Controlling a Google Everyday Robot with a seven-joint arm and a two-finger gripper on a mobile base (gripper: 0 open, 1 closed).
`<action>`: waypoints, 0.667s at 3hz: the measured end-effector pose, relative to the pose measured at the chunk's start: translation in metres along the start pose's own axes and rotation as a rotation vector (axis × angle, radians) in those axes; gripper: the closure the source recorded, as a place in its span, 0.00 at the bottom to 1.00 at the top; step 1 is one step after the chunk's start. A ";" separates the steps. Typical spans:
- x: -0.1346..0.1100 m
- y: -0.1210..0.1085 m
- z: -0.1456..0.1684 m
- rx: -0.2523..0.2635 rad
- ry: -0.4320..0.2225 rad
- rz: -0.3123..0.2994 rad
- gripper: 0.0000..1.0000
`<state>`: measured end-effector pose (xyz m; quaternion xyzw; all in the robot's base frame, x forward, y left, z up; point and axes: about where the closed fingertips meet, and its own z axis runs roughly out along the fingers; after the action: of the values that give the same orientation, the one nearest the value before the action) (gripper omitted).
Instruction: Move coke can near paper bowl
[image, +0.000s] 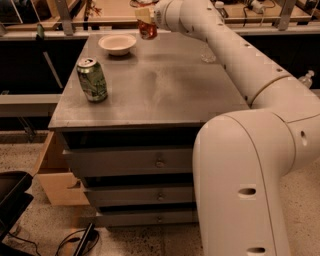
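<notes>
Coke can (147, 30) is at the far side of the cabinet top (165, 85), in the gripper (144, 16). Fingers are clamped on its upper part and the can hangs below them, roughly upright. Left to right: green can (92, 80) upright near the left edge. Paper bowl (117, 44) far left, apart from it. Coke can just right of the bowl, not touching it; can't tell if its base meets the surface. Arm (235, 60) runs off to the near right.
</notes>
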<state>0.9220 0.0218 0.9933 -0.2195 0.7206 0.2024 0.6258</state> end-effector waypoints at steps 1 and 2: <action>0.008 -0.018 0.006 0.031 -0.030 0.020 1.00; 0.018 -0.035 0.012 0.038 -0.066 0.010 1.00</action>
<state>0.9494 -0.0018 0.9732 -0.1971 0.7043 0.1988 0.6524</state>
